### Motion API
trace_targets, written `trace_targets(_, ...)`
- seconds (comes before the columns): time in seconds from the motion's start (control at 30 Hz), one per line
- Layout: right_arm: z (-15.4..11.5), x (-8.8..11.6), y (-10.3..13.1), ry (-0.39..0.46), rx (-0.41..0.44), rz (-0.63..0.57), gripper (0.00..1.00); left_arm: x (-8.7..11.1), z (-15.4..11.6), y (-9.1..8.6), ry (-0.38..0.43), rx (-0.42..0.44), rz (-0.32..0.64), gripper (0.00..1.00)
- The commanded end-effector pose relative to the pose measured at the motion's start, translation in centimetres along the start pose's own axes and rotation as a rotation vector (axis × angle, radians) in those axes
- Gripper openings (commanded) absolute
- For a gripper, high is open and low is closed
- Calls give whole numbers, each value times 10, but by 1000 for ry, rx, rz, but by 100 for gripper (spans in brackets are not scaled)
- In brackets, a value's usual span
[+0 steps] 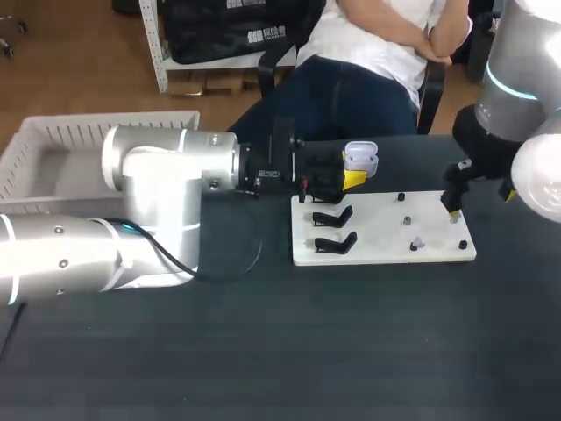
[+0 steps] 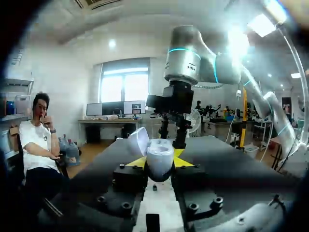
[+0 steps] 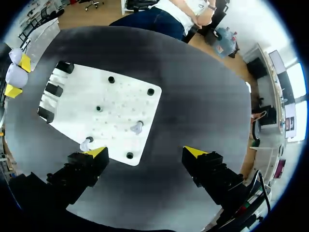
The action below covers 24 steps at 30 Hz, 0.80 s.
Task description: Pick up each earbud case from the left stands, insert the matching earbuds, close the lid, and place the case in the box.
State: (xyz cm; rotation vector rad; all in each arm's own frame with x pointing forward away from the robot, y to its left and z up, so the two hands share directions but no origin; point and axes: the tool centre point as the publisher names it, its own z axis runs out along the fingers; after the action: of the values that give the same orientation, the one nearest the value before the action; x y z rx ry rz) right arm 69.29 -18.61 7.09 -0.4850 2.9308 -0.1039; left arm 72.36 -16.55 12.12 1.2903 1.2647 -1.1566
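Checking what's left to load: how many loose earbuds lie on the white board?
2. One earbud lies near the white board's middle; the other at its edge, by a finger of the right gripper. None seems hidden.

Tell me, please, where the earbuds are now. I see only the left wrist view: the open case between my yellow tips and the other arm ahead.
Observer: One earbud sits at the front edge of the white board, a second earbud nearer its right end.
Operator: Does the right gripper hold one of them?
Observer: No. Its own wrist view shows the right gripper open over the board's right end, with nothing between the fingers.
Operator: And where is the box?
Observer: The head view shows the box, a white basket, at the table's far left, partly hidden by the left arm.
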Motion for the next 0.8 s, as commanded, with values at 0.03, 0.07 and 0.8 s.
trace_targets(0.03,19,-16,2,43,8,-24,100,1,1,0,-3,-3,2,0)
trace_targets(0.07,21,-16,2,48,7,-31,100,1,1,0,-3,-3,2,0)
trace_targets(0.8,33,-9,14,92,13,-38,80,1,1,0,-3,-3,2,0)
